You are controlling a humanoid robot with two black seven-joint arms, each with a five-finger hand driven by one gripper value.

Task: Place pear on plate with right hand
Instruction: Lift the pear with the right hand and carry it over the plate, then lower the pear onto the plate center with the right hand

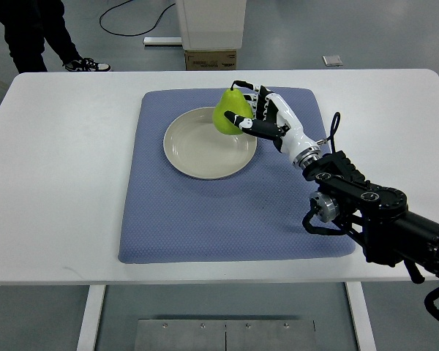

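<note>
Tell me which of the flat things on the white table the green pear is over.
The round cream plate, at its far right rim; right hand holds the green pear there. The blue mat only lies beneath the plate.

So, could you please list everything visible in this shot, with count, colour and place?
pear: 1, green, held over the plate's far right rim
plate: 1, cream, on the mat's far half
mat: 1, blue, centre of the table
table: 1, white
box: 1, brown, on the floor beyond the table
cable: 1, black, on the floor
person: 1, dark clothes, standing top left
right hand: 1, black and white, closed on the pear
</note>
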